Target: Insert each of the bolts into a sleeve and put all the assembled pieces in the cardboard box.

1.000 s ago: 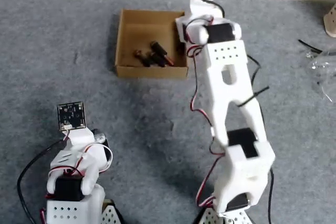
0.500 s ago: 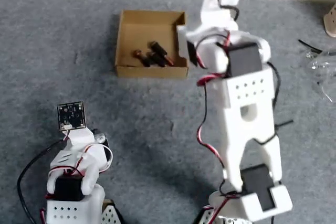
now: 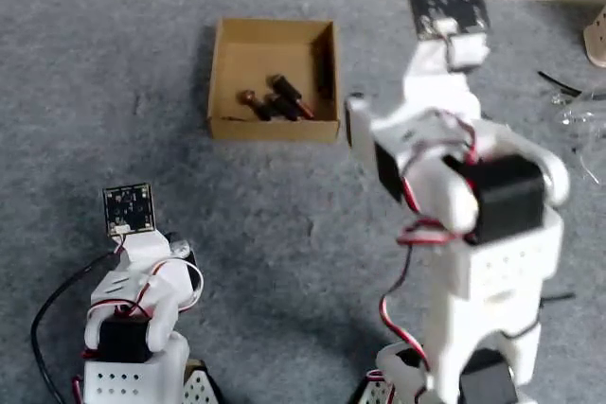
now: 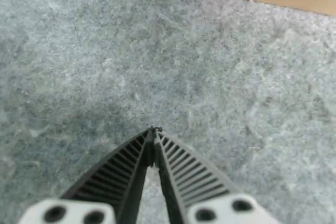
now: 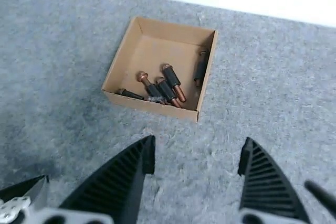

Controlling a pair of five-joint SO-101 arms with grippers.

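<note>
My right pincer [image 5: 198, 145] has pulled back from the cardboard box [image 5: 152, 106], released and empty. Bolt-and-sleeve pieces [image 5: 167, 86], maybe five, lie inside the box. My left pincer [image 4: 155, 134] stays clenched near the box, gripping nothing.

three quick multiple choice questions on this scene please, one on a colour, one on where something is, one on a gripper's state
1. What colour is the carpet?
A green
B grey
C red

2. Where are the bolt pieces relative to the box?
A inside it
B beside it on the carpet
C under it

3. The right gripper is:
A open, holding nothing
B shut on a bolt
C shut, empty

Answers:
1 B, the carpet looks grey in all three views.
2 A, the pieces lie on the box floor within its walls.
3 A, the right wrist view shows its jaws wide apart with bare carpet between them.
</note>
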